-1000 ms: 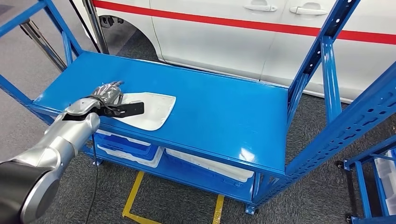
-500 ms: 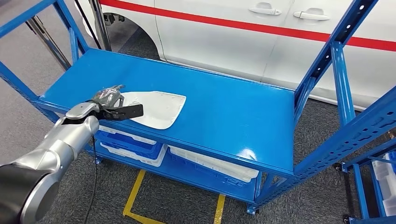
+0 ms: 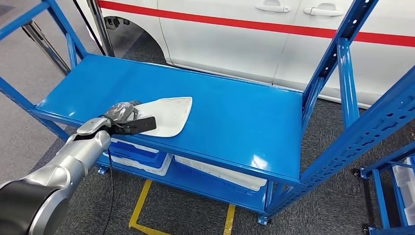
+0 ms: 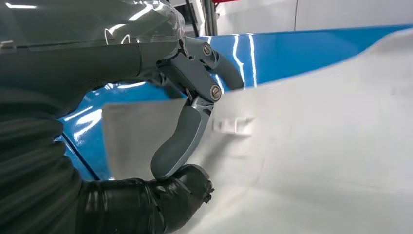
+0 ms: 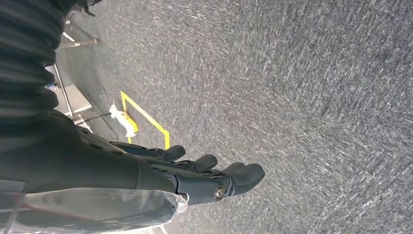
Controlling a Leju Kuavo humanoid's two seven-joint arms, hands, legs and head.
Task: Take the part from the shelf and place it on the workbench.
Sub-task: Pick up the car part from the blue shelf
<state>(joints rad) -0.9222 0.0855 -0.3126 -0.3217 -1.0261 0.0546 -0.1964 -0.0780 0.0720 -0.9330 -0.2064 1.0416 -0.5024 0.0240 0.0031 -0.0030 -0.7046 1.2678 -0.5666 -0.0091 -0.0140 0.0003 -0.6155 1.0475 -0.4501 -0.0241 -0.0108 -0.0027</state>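
The left hand (image 3: pixel 122 113) now pinches the white part (image 3: pixel 169 115) at its near edge (its far end has swung round on the shelf (image 3: pixel 235 112)), so lifting looks next.

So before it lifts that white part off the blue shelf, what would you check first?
1. Left robot hand on the part: ok, thumb and fingers pinch its near edge.
2. Grip firm enough to lift: cannot tell.
3. Part free of clutter on the shelf: ok, nothing lies beside it.
4. Uprights clear of the lift path: ok, well off to the side.
5. Right robot hand out of the way: ok, hanging over the floor, holding nothing.
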